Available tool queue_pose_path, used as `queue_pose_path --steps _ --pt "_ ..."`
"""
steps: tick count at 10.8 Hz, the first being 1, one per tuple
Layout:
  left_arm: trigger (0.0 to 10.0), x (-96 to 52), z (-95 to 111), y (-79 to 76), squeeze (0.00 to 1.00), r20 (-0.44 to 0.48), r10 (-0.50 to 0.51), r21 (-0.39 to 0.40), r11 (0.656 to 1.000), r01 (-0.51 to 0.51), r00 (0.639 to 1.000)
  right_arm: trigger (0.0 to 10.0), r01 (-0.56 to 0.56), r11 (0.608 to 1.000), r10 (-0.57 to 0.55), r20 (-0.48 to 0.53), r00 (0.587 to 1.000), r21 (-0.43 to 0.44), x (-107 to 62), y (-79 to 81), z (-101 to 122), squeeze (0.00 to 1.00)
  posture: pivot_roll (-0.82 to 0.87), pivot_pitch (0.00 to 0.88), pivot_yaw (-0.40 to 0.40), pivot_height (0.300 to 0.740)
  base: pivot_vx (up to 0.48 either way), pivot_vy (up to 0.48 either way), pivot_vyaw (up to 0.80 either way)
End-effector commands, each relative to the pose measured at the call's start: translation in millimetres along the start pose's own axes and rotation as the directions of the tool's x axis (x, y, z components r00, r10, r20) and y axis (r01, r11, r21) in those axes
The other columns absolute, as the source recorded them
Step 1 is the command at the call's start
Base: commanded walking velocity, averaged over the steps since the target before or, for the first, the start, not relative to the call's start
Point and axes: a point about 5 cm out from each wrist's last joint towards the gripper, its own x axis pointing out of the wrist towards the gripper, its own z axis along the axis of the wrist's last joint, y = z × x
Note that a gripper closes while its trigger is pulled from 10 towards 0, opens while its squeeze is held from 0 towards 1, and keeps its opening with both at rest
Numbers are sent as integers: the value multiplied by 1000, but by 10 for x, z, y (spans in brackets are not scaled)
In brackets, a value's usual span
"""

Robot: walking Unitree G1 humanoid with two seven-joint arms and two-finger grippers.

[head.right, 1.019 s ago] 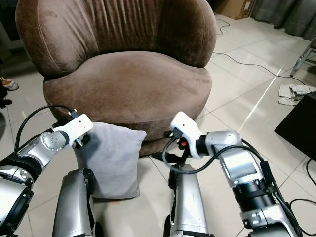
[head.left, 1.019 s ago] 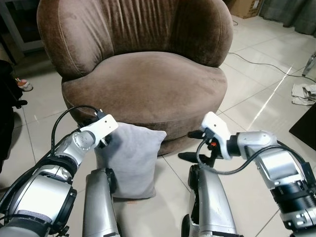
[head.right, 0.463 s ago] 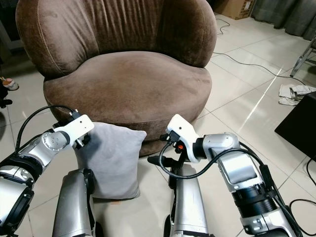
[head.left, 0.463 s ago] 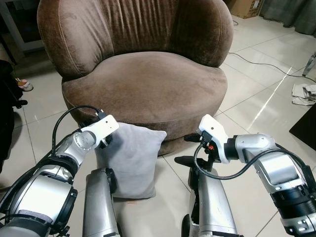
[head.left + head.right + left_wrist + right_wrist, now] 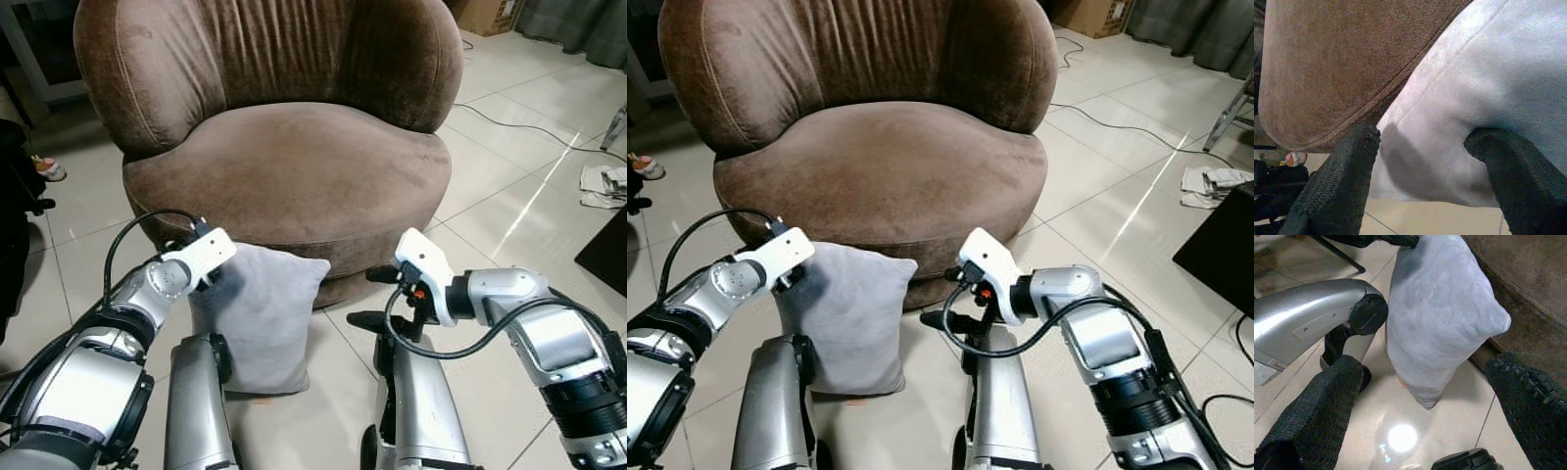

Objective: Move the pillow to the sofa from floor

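Pillow (image 5: pixel 257 313) unchanged: upright on the floor, leaning on the sofa (image 5: pixel 284 166) base. Right gripper (image 5: pixel 377 297) has closed in from the side over the last second, fingers spread wide, empty, just beside the pillow's far edge. Left gripper (image 5: pixel 1420 161) stays at the top corner, fingers straddling it, grip not confirmed. Looks like a two-sided squeeze is being set up.

Glossy pale tiled floor (image 5: pixel 509 186) with bright streak of reflected light at right, cable (image 5: pixel 519 127) trailing across tiles, cardboard box (image 5: pixel 487 15) upper right, crumpled paper (image 5: pixel 602 184) at right edge
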Motion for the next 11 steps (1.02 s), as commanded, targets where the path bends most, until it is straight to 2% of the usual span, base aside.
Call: queue_pose_path --steps 1,11 --pt "0 5 83 47 0 27 5 6 1000 -6 1000 10000 -4 1000 4 -3 1000 -8 -8 23 19 0 -169 2 -16 411 0 0 0" --pt "0 9 75 18 0 21 -7 9 1000 7 1000 10000 2 1000 -2 -14 1000 0 -14 54 -35 0 -176 0 -8 411 0 0 0"
